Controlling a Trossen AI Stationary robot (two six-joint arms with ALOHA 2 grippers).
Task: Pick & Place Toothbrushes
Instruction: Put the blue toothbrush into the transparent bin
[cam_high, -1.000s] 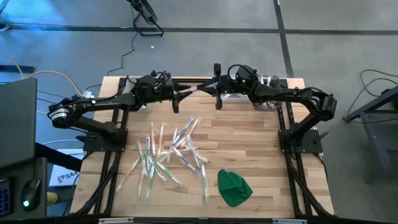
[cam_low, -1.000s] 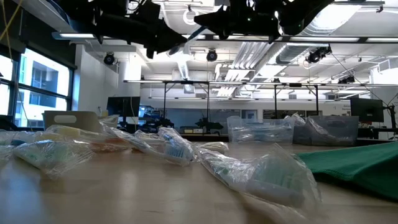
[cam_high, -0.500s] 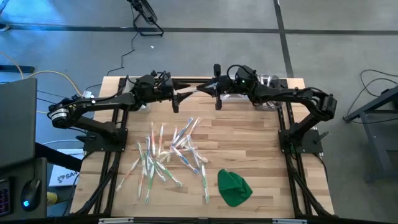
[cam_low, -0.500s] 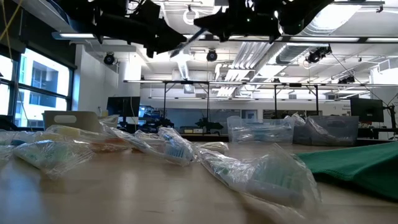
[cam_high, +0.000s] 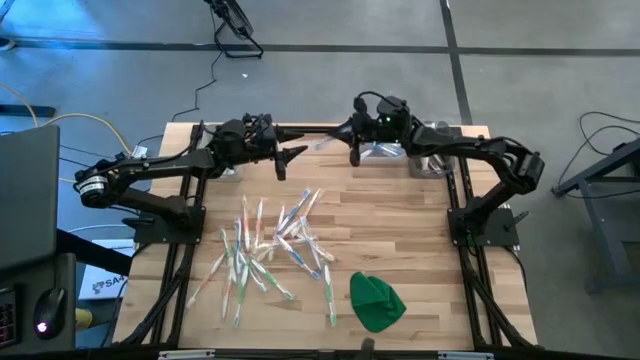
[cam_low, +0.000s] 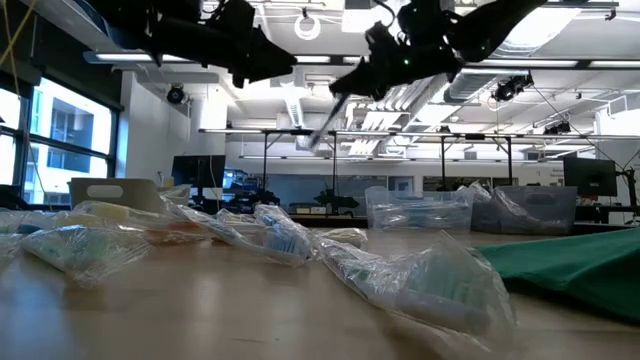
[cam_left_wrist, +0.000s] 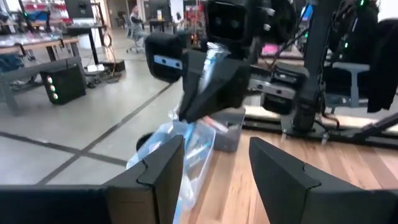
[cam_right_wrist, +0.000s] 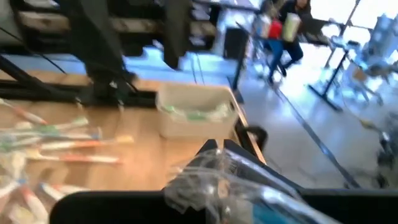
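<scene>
Step in hand: the handover of one wrapped toothbrush (cam_low: 322, 128) from the left arm to the right arm seems just finished, high above the far edge of the worktop (cam_high: 400, 230).
Left hand (cam_high: 296, 153): its fingers (cam_left_wrist: 163, 168) stand wide apart and hold nothing; it hovers near the far edge, pointing to the right hand.
Right hand (cam_high: 350, 135): closed on the toothbrush in its clear wrapper, which sticks out toward the left hand.
How to do it well: in my judgement the right arm should pull away only when the wrapper is free of the left fingers, then carry it over a clear bin (cam_high: 385, 150) at the far edge and release it low, so it does not bounce out.
Risk: the wrapper is thin and slippery, so the grip may be on the film only; a slow, level move is safer.
Look of the held toothbrush: long and thin, inside crinkled transparent film with a blue tint, as the wrist views show it.
Other toothbrushes (cam_high: 270, 245): many lie scattered in the middle of the worktop, crossing each other, pale with green, blue, orange and pink accents.
Green cloth (cam_high: 376, 302): it lies near the front edge, apart from the pile.
Progress: most pieces are not yet placed.
</scene>
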